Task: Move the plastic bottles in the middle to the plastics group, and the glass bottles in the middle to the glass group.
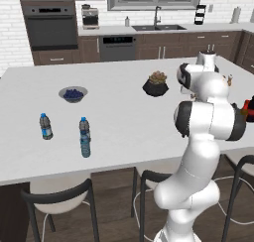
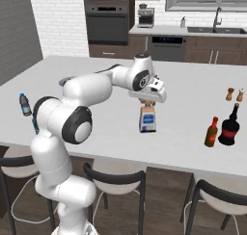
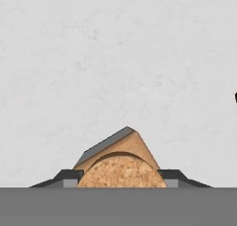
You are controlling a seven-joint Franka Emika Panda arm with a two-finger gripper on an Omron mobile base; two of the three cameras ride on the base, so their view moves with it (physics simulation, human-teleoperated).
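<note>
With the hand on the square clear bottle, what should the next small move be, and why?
Probably carry it right toward the dark bottle. The hand is closed on the square bottle at its cork stopper, and the amber bottle already stands there.

A bowl of blue berries (image 1: 73, 93) and a black plant pot (image 1: 156, 86) sit on the white counter (image 1: 124, 122); salt and pepper shakers (image 2: 234, 94) far right

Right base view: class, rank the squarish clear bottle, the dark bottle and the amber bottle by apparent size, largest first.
1. Dark bottle, largest.
2. Squarish clear bottle.
3. Amber bottle, smallest.
</note>
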